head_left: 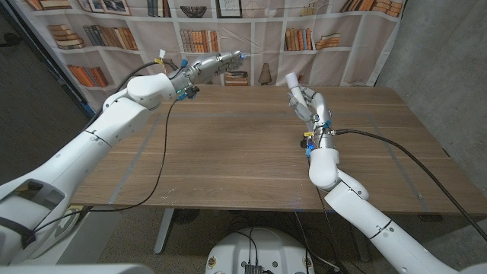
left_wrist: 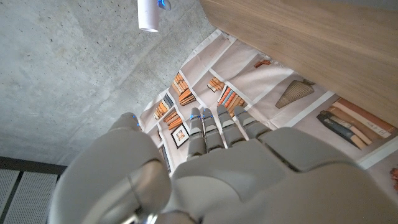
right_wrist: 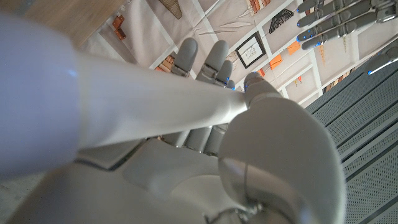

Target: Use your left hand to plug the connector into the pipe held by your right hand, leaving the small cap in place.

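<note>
While fingers [right_wrist: 205, 59] curl, pipe [right_wrist: 124, 112] crosses them.

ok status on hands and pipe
Right hand grips white pipe, raised over table. Left hand outstretched at far edge, nothing held. Connector on pipe's end.

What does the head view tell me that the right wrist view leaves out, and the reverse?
Head view alone: the broad wooden table, both arms coming in from the bottom corners, and a black cable running from the left arm over the table.
Right wrist view alone: a close look along the white pipe, which lies against the fingers of the right hand.
Shared: the right hand holding the pipe, the left hand with straight fingers and nothing in it, and the bookshelf backdrop.
</note>
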You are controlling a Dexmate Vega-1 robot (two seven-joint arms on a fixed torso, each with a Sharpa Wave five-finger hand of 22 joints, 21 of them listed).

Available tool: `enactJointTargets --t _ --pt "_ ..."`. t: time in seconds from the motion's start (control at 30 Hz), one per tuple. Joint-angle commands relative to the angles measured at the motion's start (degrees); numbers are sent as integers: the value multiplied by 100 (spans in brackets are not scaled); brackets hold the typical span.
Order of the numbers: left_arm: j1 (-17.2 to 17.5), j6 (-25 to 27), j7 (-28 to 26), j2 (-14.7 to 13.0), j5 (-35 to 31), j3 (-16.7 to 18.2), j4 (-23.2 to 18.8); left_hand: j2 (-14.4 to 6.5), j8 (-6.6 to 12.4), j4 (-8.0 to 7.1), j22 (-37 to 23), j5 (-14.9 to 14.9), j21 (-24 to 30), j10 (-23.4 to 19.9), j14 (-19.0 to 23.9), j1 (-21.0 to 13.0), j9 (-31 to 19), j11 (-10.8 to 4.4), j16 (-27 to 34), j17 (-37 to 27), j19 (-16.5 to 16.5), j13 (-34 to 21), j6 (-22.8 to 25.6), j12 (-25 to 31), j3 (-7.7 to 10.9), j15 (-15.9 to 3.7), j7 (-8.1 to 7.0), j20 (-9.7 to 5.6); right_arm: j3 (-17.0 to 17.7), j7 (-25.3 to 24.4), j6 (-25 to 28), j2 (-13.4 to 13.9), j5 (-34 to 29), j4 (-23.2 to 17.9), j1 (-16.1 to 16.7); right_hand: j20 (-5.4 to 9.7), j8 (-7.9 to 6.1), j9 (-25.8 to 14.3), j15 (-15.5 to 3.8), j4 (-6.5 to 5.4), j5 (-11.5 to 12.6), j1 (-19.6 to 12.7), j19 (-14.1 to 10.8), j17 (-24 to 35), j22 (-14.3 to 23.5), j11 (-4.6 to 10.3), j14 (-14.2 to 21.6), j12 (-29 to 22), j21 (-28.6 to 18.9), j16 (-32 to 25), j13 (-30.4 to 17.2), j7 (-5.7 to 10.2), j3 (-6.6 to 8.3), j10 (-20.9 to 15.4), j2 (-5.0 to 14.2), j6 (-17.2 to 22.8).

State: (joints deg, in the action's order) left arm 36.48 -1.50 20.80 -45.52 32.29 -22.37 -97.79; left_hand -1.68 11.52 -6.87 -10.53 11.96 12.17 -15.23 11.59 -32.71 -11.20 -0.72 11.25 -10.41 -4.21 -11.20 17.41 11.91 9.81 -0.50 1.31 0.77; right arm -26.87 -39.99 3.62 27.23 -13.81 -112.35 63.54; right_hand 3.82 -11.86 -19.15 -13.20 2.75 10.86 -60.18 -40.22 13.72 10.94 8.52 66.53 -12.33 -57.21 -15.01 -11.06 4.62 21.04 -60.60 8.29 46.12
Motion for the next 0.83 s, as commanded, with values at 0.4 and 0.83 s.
enactJointTargets --t 0.4,0.83 --pt "1264 -77 -570 -217 956 459 -73 15 16 -14 -20 10 30 -100 127 23 5 80 34 -4 -80 2 35 35 -55 43 18 44 198 253 -490 176 344 259 -132 840 -35 4 0 -292 6 17 149 -53 -29 95 -232 -34 56 155 -35 444 242 -109 94 465" --pt "925 -48 -367 -14 883 178 276 15 17 -12 -21 6 25 -114 137 34 5 99 26 -4 -75 3 40 32 -70 56 5 56 162 365 -226 172 374 206 -192 858 -23 -1 -3 -264 10 -1 146 -67 -7 107 -220 -33 21 154 -38 481 247 -110 120 444"
